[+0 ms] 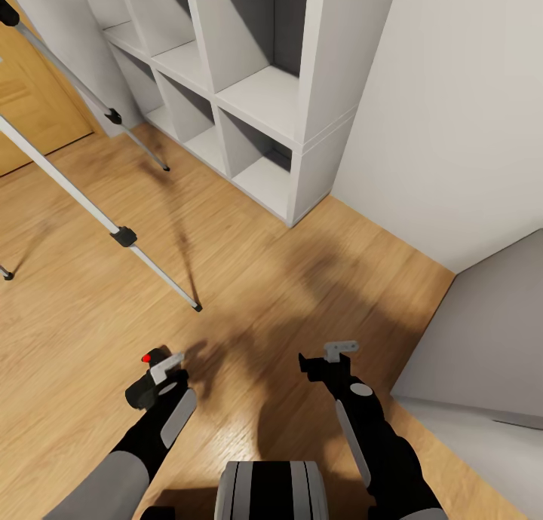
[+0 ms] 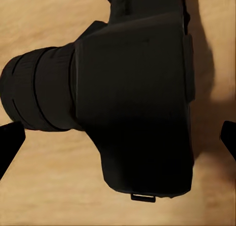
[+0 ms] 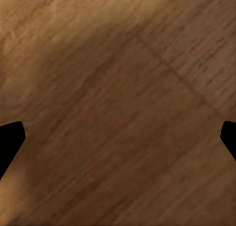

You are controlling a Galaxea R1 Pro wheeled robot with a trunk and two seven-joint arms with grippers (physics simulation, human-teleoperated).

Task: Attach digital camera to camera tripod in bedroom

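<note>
Between the left gripper's fingers the digital camera is sitting, lens barrel pointing toward one fingertip; the fingers are wide open around its body on the wood floor. Beyond those fingers the camera tripod is standing beside the white cube shelf. Over bare floor the right gripper's fingers are spreading apart, holding nothing.

Two arms are seen in the head view, each clad in glossy black shells with pale grey oval panels along the forearm. The left arm widens into a grey upper sleeve. The right arm carries a round grey disc near the wrist. Small light grey brackets are mounted at both wrists. A black-and-white ribbed trunk housing is seen between them.
</note>
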